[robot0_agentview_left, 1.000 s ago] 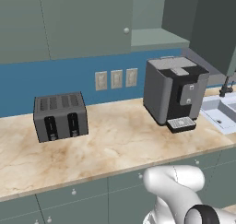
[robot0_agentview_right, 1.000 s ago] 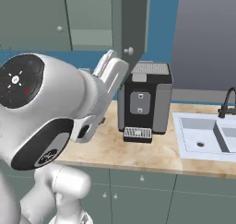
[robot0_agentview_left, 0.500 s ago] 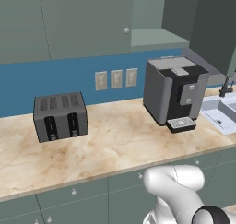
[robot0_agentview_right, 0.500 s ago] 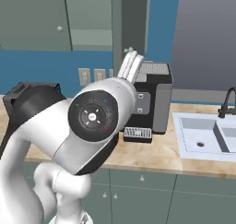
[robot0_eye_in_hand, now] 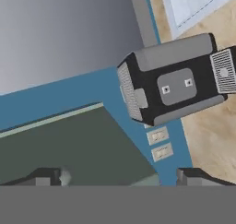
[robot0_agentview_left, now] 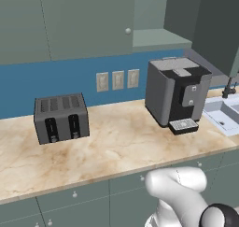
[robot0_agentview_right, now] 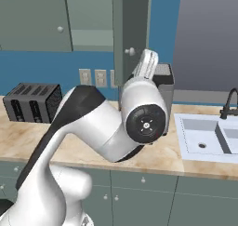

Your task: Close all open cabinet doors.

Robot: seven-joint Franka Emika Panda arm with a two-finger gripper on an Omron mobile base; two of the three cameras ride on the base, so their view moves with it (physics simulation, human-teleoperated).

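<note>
Reaching up toward an open door (robot0_agentview_right: 131,29) swung out above the coffee machine (robot0_agentview_left: 176,94). Gripper (robot0_eye_in_hand: 120,176) spread wide, empty, seemingly just short of the panel. Next: press it shut.

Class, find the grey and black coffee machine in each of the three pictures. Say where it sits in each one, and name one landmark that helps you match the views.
Left base view: the boxy grey and black coffee machine stands right of centre on the marbled beige counter.
Right base view: its grey top peeks out behind the white arm, right of centre.
Hand view: it appears sideways at upper right.
Shared landmark: the pale wall outlets on the blue backsplash beside it.
</note>
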